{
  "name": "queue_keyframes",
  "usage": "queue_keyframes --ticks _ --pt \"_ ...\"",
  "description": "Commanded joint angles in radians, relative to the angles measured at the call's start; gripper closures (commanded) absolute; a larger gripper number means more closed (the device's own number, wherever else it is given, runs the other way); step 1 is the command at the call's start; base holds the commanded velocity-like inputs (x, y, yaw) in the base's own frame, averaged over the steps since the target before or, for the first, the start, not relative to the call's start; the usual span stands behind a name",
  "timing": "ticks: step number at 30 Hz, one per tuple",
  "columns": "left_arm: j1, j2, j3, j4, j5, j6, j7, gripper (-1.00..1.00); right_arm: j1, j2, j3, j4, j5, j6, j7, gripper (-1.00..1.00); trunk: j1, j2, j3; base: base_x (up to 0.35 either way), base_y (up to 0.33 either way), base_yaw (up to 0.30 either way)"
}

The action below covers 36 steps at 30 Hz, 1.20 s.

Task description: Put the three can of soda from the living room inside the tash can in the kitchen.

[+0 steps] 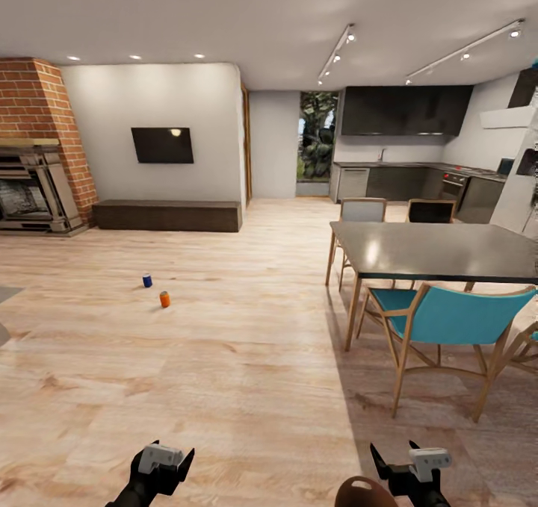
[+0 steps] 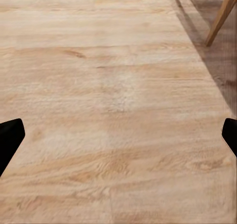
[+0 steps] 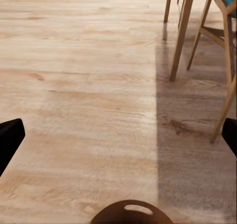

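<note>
Two soda cans stand on the wood floor of the living room, well ahead and to the left: a dark blue can [image 1: 147, 280] and, just nearer, an orange can [image 1: 164, 299]. A third can is out of view. A brown curved rim with an oval cut-out, apparently the trash can [image 1: 364, 492], sits beside my right gripper [image 1: 393, 451] and pokes into the right wrist view [image 3: 129, 213]. My left gripper [image 1: 173, 451] hangs low over bare floor. Both grippers are open and empty, their fingertips [image 2: 10, 137] [image 3: 10, 137] wide apart.
A dark dining table [image 1: 441, 252] with a teal chair [image 1: 448, 320] and other chairs stands close on the right. The kitchen [image 1: 407, 156] lies at the back right. The brick fireplace [image 1: 37, 156], wall TV [image 1: 162, 145] and low bench [image 1: 167, 215] line the left.
</note>
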Motion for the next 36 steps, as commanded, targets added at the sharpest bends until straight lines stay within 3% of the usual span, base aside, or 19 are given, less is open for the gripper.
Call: queue_keyframes --ticks 1,28,32,33,34,36 --pt "0.000 0.000 0.000 0.000 0.000 0.000 0.000 -1.00 0.000 0.000 0.001 0.000 0.000 0.000 0.000 -1.00 0.000 0.000 0.001 0.233 -0.209 -0.176" --pt "0.000 0.000 0.000 0.003 0.000 -0.013 0.000 -1.00 -0.001 -0.010 -0.008 0.000 0.001 0.014 0.003 -1.00 0.000 0.000 0.006 0.036 -0.034 -0.029" --pt "0.001 0.000 0.001 0.003 0.001 -0.013 -0.001 -1.00 -0.025 -0.015 -0.009 -0.028 0.004 0.219 0.002 -1.00 0.000 0.000 0.006 0.000 0.000 0.000" --pt "0.001 0.000 0.001 0.003 0.001 -0.012 -0.001 -1.00 -0.049 -0.018 -0.010 -0.030 0.005 0.288 0.002 -1.00 0.000 0.000 0.006 0.000 0.000 0.000" --pt "0.001 0.000 0.001 0.003 0.001 -0.012 -0.001 -1.00 -0.109 -0.030 -0.012 -0.031 0.006 0.426 0.002 -1.00 0.000 0.000 0.006 0.000 0.000 0.000" --pt "0.001 0.000 0.000 0.003 0.001 -0.012 -0.002 -1.00 -0.176 -0.049 -0.013 -0.028 0.008 0.557 0.001 -1.00 0.000 0.000 0.006 0.000 0.000 0.000"
